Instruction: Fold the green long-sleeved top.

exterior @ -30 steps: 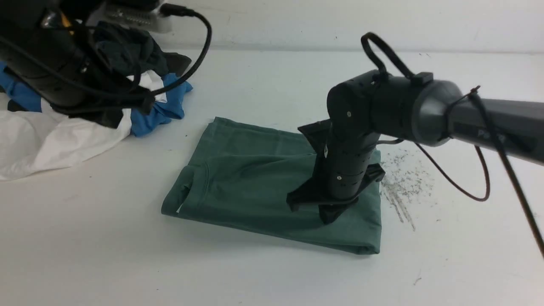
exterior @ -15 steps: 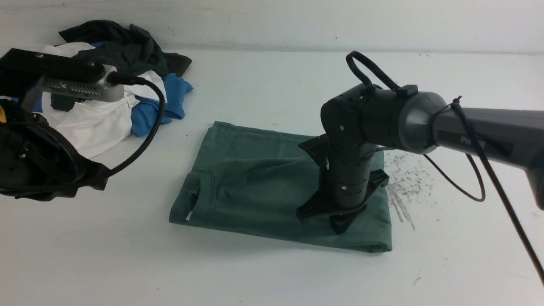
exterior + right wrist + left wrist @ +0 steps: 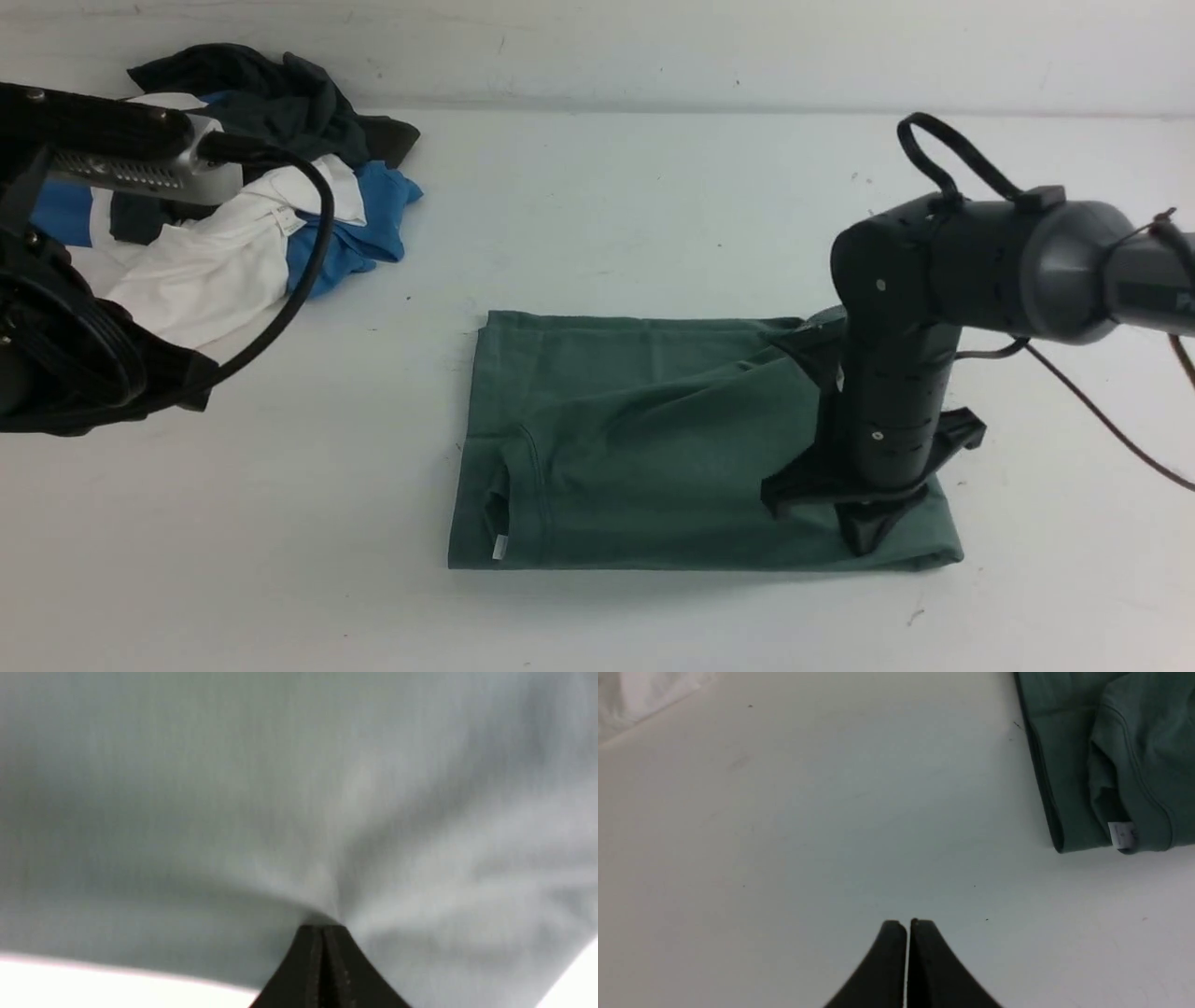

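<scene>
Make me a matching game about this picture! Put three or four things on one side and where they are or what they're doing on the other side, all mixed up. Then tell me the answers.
Things:
1. green top
2. right gripper
3. left gripper
4. pile of clothes

Places or states:
A. shut, above bare table
B. heaped at the far left corner
C. folded flat in the middle
D. shut, tip pressing on green cloth

Pairs: 1-C, 2-D, 3-A, 4-B
</scene>
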{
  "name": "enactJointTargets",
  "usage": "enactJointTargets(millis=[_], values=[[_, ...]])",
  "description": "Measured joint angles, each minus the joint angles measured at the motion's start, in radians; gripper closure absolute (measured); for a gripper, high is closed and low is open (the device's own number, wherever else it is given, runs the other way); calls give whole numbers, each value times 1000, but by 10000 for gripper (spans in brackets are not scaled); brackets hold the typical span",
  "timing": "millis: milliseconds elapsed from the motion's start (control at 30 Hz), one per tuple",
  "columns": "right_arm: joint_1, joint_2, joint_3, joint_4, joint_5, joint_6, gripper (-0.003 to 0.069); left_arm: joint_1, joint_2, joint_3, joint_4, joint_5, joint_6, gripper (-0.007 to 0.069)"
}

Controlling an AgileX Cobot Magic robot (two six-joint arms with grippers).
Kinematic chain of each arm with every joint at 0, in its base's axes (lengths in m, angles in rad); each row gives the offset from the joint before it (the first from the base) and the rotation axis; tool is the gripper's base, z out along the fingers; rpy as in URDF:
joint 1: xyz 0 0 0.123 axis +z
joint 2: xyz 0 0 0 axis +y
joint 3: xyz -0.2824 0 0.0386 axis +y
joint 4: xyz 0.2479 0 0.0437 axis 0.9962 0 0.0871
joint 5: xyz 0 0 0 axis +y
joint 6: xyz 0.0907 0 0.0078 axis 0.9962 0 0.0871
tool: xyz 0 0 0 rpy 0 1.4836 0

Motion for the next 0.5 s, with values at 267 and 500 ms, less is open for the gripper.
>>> enactJointTargets(millis=[267,500], values=[[0,-375,2,-23,23,8,674,0,-18,1,-15,30,1,629],[0,-846,86,-89,-119,48,674,0,-118,2,-27,31,2,629]])
